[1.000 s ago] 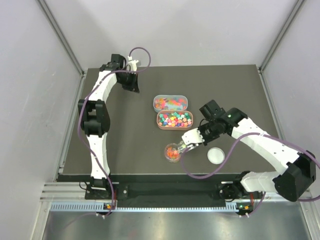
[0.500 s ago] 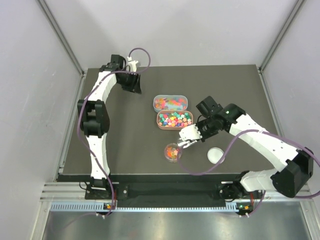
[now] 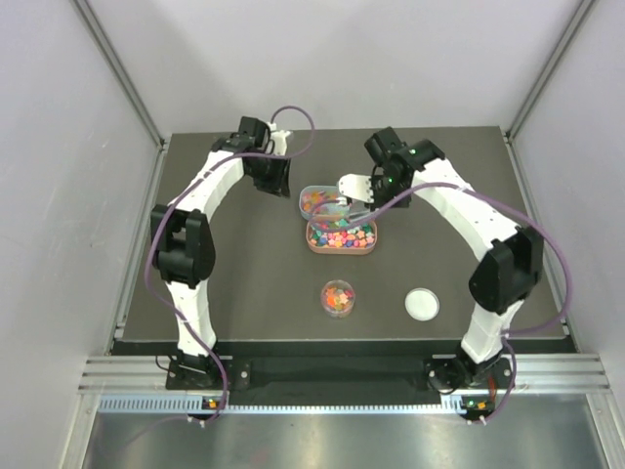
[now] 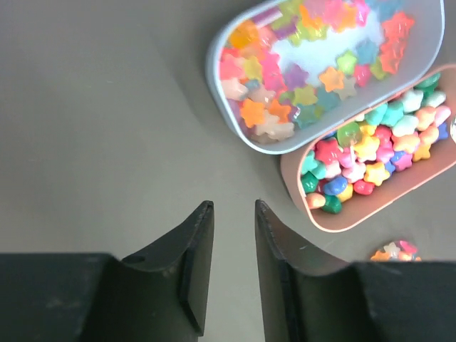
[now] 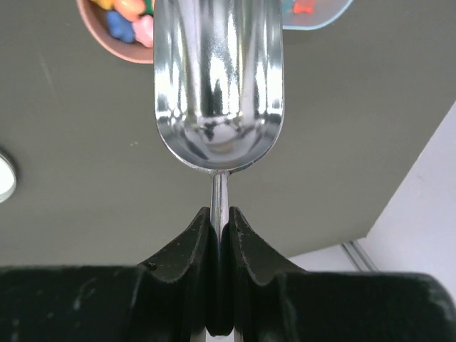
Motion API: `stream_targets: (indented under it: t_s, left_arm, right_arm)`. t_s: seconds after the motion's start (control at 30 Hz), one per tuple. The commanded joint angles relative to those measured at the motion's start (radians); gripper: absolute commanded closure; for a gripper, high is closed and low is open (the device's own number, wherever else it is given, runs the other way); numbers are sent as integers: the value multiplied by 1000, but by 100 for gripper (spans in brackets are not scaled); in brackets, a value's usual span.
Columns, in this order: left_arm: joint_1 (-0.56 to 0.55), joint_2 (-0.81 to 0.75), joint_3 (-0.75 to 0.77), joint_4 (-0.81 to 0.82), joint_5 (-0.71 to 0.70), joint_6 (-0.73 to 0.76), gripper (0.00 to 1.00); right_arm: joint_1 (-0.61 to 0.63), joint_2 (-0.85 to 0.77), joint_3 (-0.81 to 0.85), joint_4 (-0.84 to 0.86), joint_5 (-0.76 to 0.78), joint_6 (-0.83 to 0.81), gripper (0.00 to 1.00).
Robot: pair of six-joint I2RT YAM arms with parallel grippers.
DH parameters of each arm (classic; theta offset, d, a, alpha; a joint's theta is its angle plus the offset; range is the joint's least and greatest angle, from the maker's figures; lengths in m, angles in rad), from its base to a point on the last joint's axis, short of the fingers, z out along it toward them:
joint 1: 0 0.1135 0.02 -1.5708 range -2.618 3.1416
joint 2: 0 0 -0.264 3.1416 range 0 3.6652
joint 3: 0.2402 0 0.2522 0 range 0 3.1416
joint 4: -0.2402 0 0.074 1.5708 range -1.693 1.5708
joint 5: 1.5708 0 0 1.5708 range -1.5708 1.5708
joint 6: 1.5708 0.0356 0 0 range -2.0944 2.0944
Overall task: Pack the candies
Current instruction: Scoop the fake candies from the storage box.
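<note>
Candies (image 4: 370,153), little star-shaped ones in mixed colours, are spotted in three places. Most are piled in a pink oval box (image 4: 342,217). More are scattered in the pale oval tray (image 4: 214,71) touching it on the far side. A small batch is sat in the round clear jar (image 3: 338,297), nearer the front of the table (image 3: 234,274). A round white lid (image 3: 422,304) is laid flat to the jar's right, well apart from it. The right gripper (image 5: 219,221) is clamped tight on the thin handle of a metal scoop (image 5: 218,85), whose bowl is held over the box and tray. The left gripper (image 4: 234,206) is seen with its jaws a little apart, hovering over bare table just beside the tray.
</note>
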Motion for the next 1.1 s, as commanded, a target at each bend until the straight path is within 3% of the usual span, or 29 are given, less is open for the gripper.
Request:
stream_targets:
  t_s: [0.0,0.2,0.63,0.83,1.07]
  left_arm:
    - [-20,-48,-45,37,4,-40,66]
    - [-34,-36,-123,74,29,-48,71]
    - [-34,12,-148,91,65,-86,73]
    - [-34,12,-160,99,88,-100,73]
    - [-34,-51,-292,157,96,-118,74]
  right_arm:
    - [0,51,159,-170,73,6,100]
    - [8,120,251,-305,163,-20,100]
    - [54,75,50,-305,248,-66,100]
    - [82,117,67,-307,277,-63,100]
    - [96,187,111,-307,358,-62,100]
